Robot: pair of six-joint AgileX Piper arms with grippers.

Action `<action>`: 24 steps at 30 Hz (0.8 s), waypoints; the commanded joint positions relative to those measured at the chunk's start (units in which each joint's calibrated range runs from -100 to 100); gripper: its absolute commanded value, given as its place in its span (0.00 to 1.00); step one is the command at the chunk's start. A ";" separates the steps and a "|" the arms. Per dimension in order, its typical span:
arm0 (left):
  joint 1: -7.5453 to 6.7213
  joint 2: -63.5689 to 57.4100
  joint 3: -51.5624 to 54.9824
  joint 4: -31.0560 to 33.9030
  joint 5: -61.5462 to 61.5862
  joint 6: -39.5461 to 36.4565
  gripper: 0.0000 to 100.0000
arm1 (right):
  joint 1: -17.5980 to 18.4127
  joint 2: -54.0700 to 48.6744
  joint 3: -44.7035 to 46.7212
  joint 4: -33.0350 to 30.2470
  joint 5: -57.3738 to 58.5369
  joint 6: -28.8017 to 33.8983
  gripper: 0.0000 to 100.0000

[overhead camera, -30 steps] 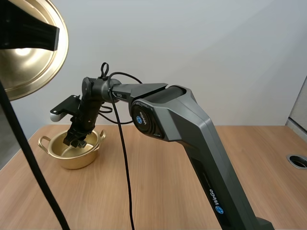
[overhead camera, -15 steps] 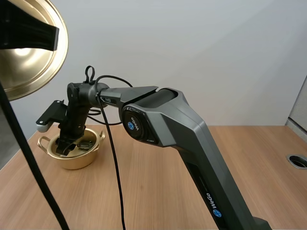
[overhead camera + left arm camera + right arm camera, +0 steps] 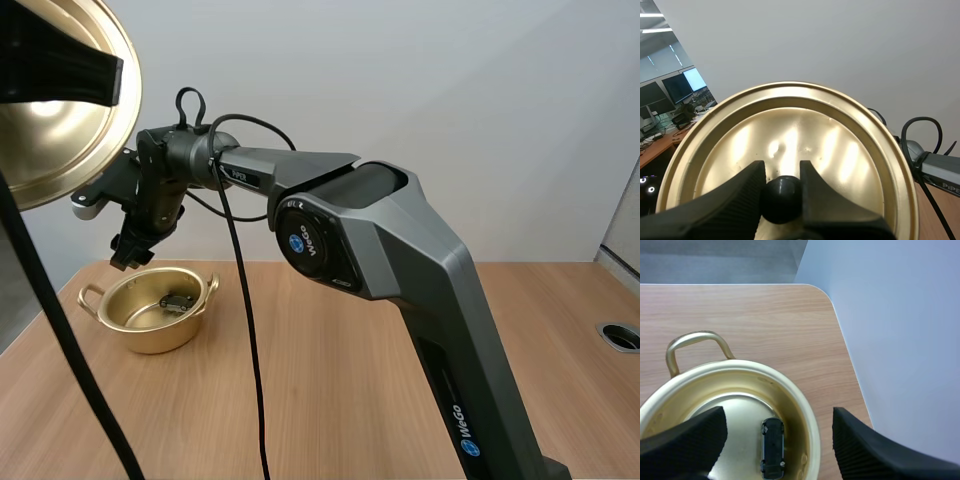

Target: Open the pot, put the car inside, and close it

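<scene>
My left gripper [image 3: 781,174] pinches the black knob [image 3: 781,200] of the gold lid [image 3: 75,120], high up. The little dark car [image 3: 773,447] lies inside the open gold pot [image 3: 150,328] on the table [image 3: 340,400]. My right gripper [image 3: 128,250] hangs above the pot with its jaws spread wide. My right arm [image 3: 400,270] says "WeGo".

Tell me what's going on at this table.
The pot sits open on the table, with the toy car lying inside it. The right claw hangs open above the pot, holding nothing. The left claw is shut on the knob of the lid, which is held up in the air away from the pot. Only closing the pot remains.
</scene>
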 commanded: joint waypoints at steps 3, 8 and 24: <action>0.01 -0.02 0.00 1.13 0.00 0.01 0.00 | -1.00 -3.72 0.04 -4.03 -0.59 5.27 1.00; 0.01 1.59 1.11 5.02 0.00 -0.51 0.00 | -5.21 -9.42 0.04 -9.91 -0.40 11.03 1.00; 0.01 28.88 17.46 5.15 -28.69 -2.56 0.00 | -27.39 -42.11 0.04 -3.14 21.31 14.30 1.00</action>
